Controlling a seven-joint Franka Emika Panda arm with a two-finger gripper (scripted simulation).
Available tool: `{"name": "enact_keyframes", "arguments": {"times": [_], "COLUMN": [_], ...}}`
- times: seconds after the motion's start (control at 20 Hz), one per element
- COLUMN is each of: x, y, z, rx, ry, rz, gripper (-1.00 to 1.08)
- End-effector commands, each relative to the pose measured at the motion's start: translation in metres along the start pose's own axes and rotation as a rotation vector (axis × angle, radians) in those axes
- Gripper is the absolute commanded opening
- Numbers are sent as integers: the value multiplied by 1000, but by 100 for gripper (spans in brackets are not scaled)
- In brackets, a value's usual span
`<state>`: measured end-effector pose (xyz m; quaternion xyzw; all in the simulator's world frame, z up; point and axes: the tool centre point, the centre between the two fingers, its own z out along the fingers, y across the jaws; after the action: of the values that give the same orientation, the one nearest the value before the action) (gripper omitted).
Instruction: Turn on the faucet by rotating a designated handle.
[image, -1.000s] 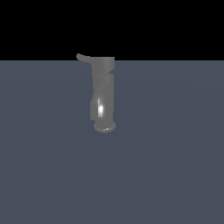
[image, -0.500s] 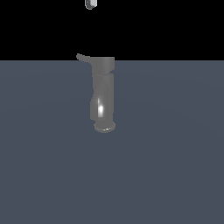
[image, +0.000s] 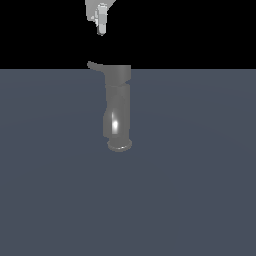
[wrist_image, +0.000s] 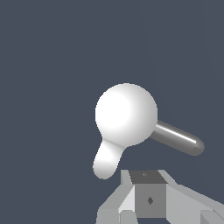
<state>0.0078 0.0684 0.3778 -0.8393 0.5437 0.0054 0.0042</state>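
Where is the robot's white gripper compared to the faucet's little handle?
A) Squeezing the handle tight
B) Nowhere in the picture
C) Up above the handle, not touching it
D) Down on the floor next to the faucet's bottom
C: in the exterior view the gripper hangs at the top of the picture, with a clear dark gap between it and the handle sticking out from the faucet.

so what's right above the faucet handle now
The end effector hangs above the handle, with a clear gap and no contact. Its upper part is cut off by the frame edge, and whether it is open or shut cannot be told.
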Motion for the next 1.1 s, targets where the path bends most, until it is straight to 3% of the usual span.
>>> {"name": "enact_keyframes", "arguments": {"times": [0.0,0.55,1.05], "x": [0,0,-1], "y": [-13,-59,-77], "z": [11,57,78], "rx": [0,1,2], "ry": [1,9,13], "rz": [62,298,395], "gripper": [-100,-100,-100]}}
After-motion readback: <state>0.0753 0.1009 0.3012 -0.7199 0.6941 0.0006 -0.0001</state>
